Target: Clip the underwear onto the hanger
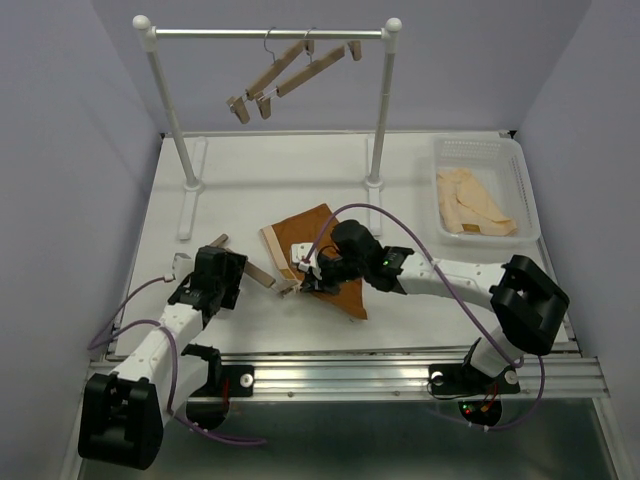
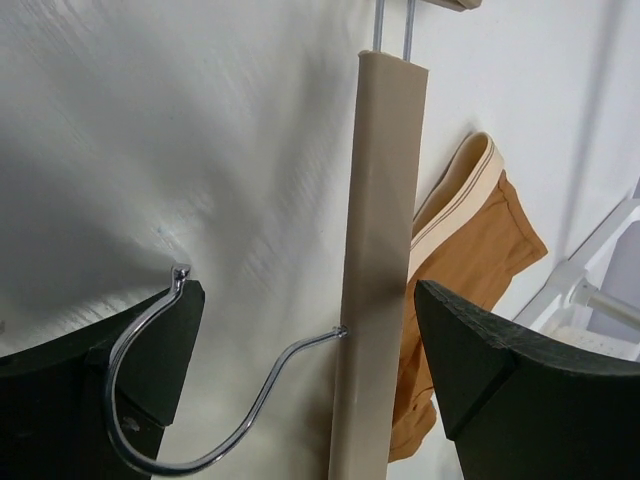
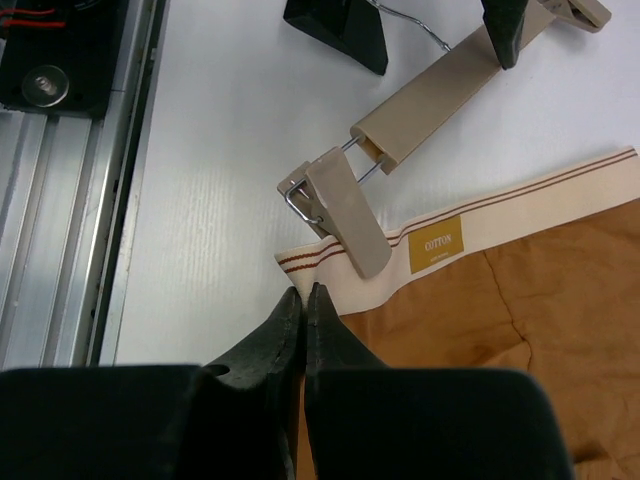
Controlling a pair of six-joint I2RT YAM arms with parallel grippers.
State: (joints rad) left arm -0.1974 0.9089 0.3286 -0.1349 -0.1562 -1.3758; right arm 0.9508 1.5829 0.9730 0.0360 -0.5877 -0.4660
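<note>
Right wrist view: end clip (image 3: 345,215) of straight light-wood bar hanger (image 3: 430,100) lying across tan waistband (image 3: 520,210) corner of rust-brown fabric underwear (image 3: 480,340), spread on white worktop (image 3: 220,150). Just at 6 o'clock of it, right tool (image 3: 303,305) pressed together, pinching the waistband corner. Astride bar, left tool (image 2: 308,310) spread. Probably one corner clipped; far clip and second corner outstanding.

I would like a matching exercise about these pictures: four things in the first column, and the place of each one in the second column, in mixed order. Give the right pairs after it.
Things
1. rust-brown fabric underwear
2. light-wood bar hanger with end clips
3. pale cream-beige garments
4. two spare wooden hangers

Places
A. inside the white plastic basket
B. hooked on the silver rail
C. between the open fingers of the left gripper
D. lying on the white table

Pairs: 1-D, 2-C, 3-A, 4-B
</note>
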